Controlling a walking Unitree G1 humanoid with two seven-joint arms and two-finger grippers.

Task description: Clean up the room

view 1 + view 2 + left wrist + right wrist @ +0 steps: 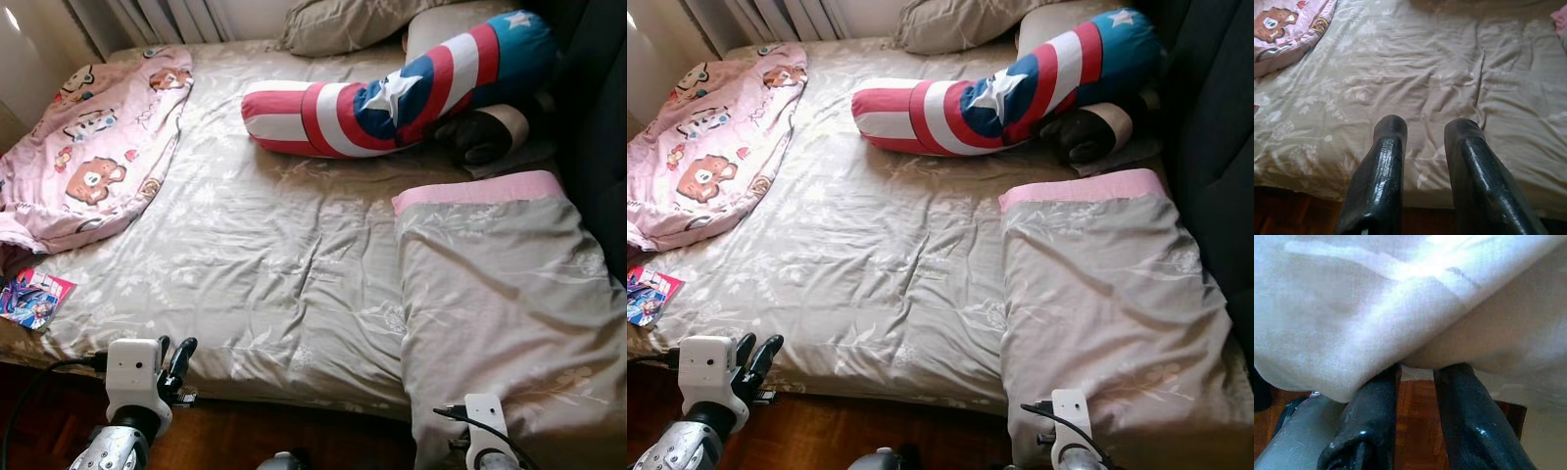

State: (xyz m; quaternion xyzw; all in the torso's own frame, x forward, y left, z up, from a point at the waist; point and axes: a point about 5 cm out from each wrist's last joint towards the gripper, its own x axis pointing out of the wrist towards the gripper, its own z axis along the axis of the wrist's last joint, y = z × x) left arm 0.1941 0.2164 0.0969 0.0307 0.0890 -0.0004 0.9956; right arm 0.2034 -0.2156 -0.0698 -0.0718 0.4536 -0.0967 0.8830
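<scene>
- The folded grey quilt (pixel 500 294) with a pink band along its far edge lies on the right side of the bed, its near end hanging over the bed's near edge.
- The right gripper (pixel 1415 377) is under that hanging edge; its two black fingers stand slightly apart with their tips beneath the cloth, and whether they pinch it cannot be told.
- The left gripper (pixel 1427 129) hovers at the near edge of the bed on the left, its jaws apart and holding nothing, above the wrinkled grey floral sheet (pixel 265 255).
- A pink cartoon-bear blanket (pixel 93 147) is spread over the far left corner of the bed.
- A long red, white and blue star-patterned bolster (pixel 392 93) lies across the far right, with a dark rolled cushion (pixel 485 132) just beside it on the right.
- A grey pillow (pixel 343 22) sits at the far edge.
- A colourful booklet (pixel 34 297) rests at the near left corner of the bed.
- Wooden floor (pixel 255 441) shows below the bed.
</scene>
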